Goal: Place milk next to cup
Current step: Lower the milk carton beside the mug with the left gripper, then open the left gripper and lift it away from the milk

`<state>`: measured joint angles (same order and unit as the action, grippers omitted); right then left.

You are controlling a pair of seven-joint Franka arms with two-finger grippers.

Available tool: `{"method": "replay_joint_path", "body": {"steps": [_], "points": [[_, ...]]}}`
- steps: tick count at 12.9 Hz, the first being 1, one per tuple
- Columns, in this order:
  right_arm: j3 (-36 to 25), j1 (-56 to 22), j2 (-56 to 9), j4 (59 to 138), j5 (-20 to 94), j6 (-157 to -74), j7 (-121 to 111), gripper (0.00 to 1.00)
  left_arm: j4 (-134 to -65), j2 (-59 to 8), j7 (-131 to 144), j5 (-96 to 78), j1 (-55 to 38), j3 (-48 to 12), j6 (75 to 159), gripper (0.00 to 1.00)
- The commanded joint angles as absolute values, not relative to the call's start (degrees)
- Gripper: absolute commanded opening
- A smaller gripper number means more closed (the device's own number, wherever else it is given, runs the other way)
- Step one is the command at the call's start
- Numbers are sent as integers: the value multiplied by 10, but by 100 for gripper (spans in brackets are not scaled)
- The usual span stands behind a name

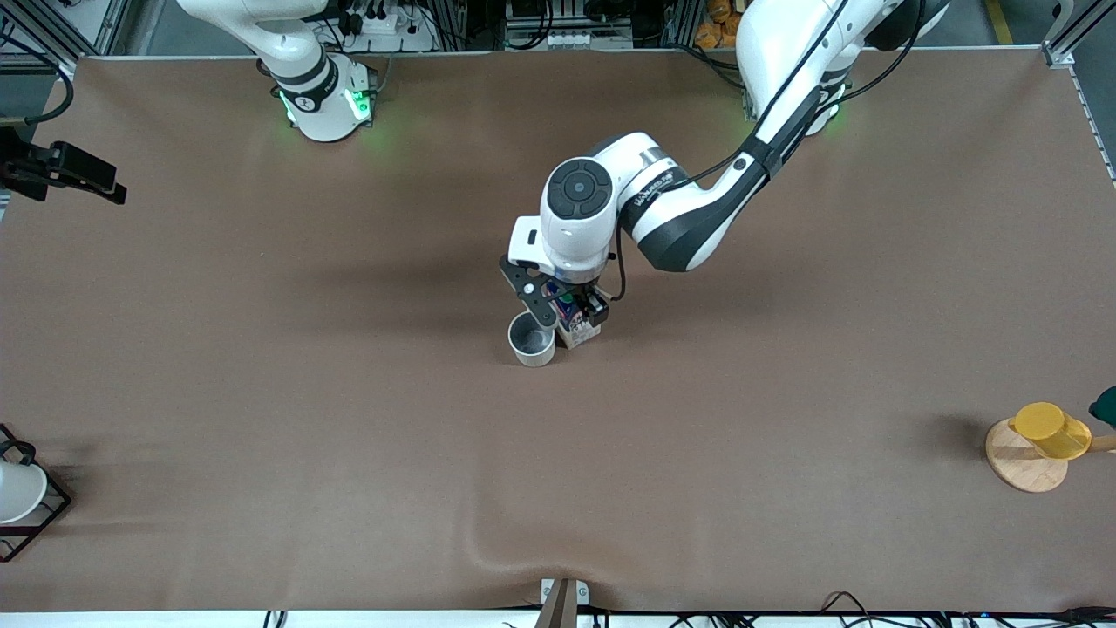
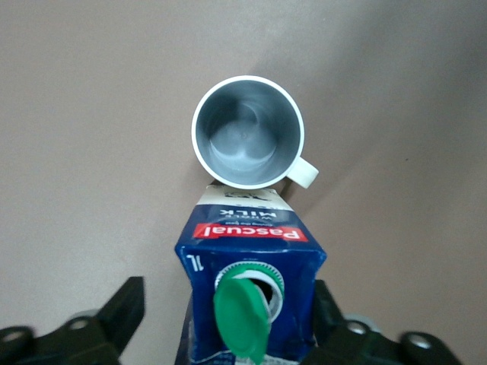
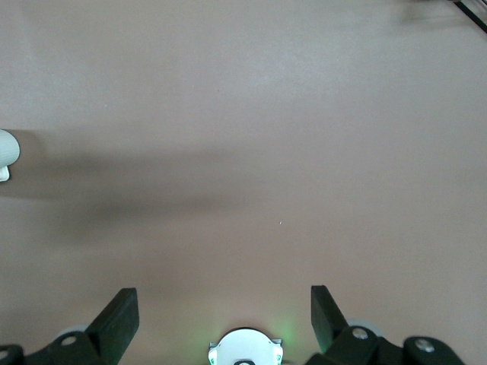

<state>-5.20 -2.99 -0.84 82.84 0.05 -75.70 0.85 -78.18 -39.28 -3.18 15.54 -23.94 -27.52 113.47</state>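
Observation:
The milk (image 1: 579,330), a blue-and-white carton with a green cap flipped open, stands on the table beside the cream-white cup (image 1: 532,340), on the side toward the left arm's end. In the left wrist view the milk (image 2: 251,243) touches or nearly touches the cup (image 2: 247,133), whose handle sticks out sideways. My left gripper (image 1: 567,307) is over the milk, open, with its fingers (image 2: 125,308) on either side; one stands well apart from the carton. My right gripper (image 3: 224,312) is open and empty above bare table near its own base.
A yellow cup (image 1: 1051,429) hangs on a wooden stand with a round base at the left arm's end of the table. A plain white cup (image 1: 17,490) in a black wire frame (image 1: 52,510) sits at the right arm's end.

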Motion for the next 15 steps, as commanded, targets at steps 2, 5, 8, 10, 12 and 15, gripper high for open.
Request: {"method": "replay_joint_path", "body": {"steps": [2,5,8,10,12,15], "points": [[-47,-21,-5,827,11,-754,3,100,-777,-354,-37,166,-236,-275,1121,100],[-47,-24,-4,824,12,-756,3,100,-773,-275,-36,140,-223,-274,1059,100],[-45,-24,-4,823,12,-758,4,100,-773,-198,-33,82,-150,-272,1009,100],[-46,-22,-2,823,12,-759,4,100,-772,-166,-34,53,-64,-272,964,100],[-47,-21,-1,823,12,-760,4,100,-770,-155,-35,19,41,-274,928,100],[-47,-20,1,824,12,-761,4,100,-771,-140,-27,26,122,-271,920,100]]}}
